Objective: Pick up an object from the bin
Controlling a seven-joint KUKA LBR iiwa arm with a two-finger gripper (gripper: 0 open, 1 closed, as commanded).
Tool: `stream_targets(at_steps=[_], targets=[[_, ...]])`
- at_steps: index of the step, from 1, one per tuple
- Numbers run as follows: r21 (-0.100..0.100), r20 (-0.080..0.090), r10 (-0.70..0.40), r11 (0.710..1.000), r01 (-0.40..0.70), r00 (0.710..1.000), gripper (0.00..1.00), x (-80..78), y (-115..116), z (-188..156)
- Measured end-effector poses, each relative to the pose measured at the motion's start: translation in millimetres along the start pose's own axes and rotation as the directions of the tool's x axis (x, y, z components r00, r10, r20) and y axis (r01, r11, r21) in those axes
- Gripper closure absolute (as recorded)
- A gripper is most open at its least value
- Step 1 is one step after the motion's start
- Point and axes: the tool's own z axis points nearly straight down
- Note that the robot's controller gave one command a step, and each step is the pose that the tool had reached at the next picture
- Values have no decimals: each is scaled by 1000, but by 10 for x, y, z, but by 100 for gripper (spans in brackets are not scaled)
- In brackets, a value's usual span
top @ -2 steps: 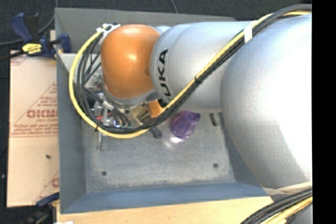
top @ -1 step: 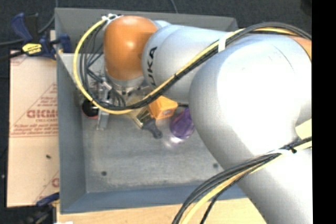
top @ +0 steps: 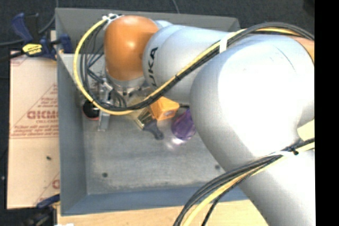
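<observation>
My gripper hangs below the orange wrist cover over the left part of the bin, mostly hidden by the arm and its cables. Just to its left, against the bin's left wall, lies a small black thing with a red spot. To the right of the gripper an orange-yellow block lies on the bin floor, half under the arm. A purple rounded thing sits beside that block. A dark grey-blue piece lies just in front of the block.
The arm's thick white links cover the bin's right half and back. Yellow and black cables loop round the wrist. The bin's grey floor shows in front of the things, toward the near wall.
</observation>
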Motion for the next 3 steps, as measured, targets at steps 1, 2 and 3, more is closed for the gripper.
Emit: stream_targets(at_steps=[1, 2, 3], targets=[[-2, 9, -55, 998, 55, 998, 0, -18, -132, -237], [-1, 9, -129, 992, 129, 992, 0, 22, -191, 68], [-1, 8, 73, 997, -73, 997, 100, 39, -193, 88]])
